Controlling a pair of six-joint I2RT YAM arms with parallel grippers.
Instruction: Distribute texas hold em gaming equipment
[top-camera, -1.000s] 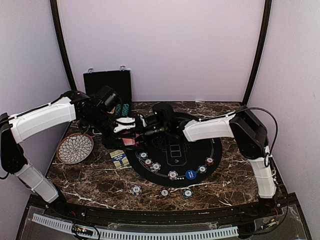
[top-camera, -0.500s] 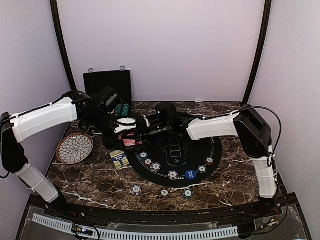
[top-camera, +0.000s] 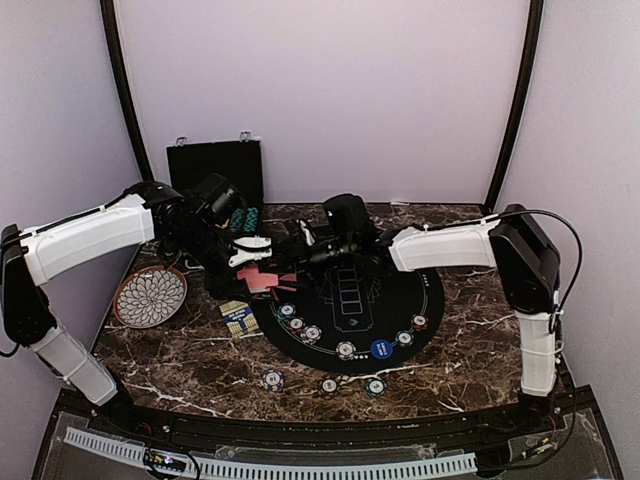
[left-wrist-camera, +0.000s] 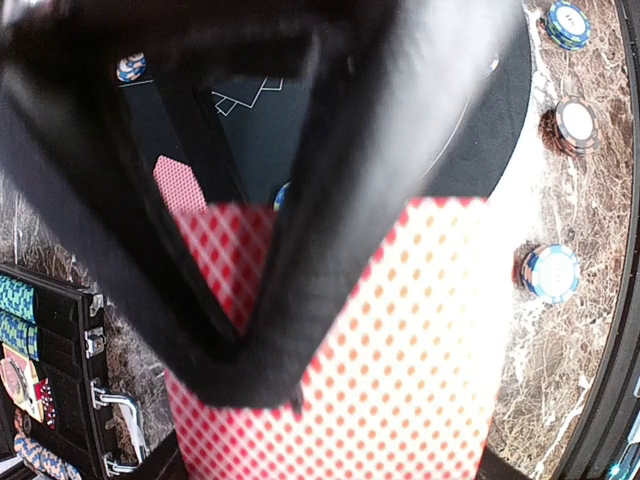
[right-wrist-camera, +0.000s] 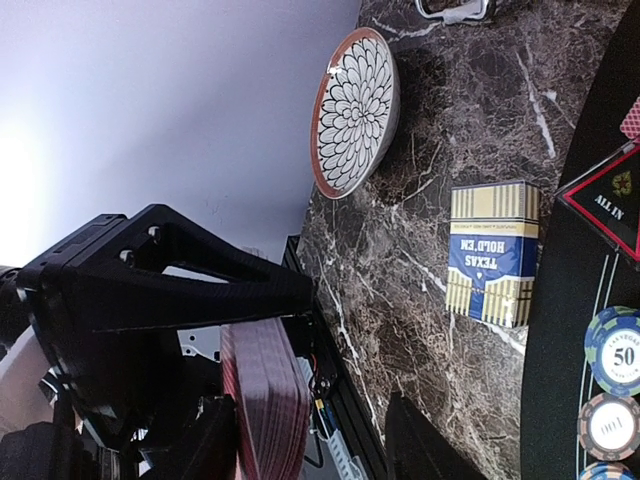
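Top external view shows the deck of red-backed playing cards (top-camera: 260, 277) off the table, clamped in the left gripper (top-camera: 250, 252) above the far-left edge of the round black mat (top-camera: 425, 300). The right gripper (top-camera: 298, 250) sits right at the deck from the opposite side. In the right wrist view the stack appears edge-on between that gripper's two fingers, which stand apart. The finger (right-wrist-camera: 425, 440) on the right is plainly off the cards, and whether the other one touches them I cannot tell.

The cards look thin, light and glossy, so a single one should flex readily and slide over its neighbours. The stack as a whole is likely to shear or fan if pushed sideways. In the left wrist view a black finger crosses the top card's back, leaving the lower part free. The sensible hold is probably a light pinch on that free end or a corner, well apart from the left fingers, drawing one card off along its own plane. Squeezing deep risks taking several at once.

The poker chips (top-camera: 345, 349) lie along the mat's near edge, with three more (top-camera: 329, 385) on the marble toward the table's near edge. They seem stiff and dense, best gripped across the rim.
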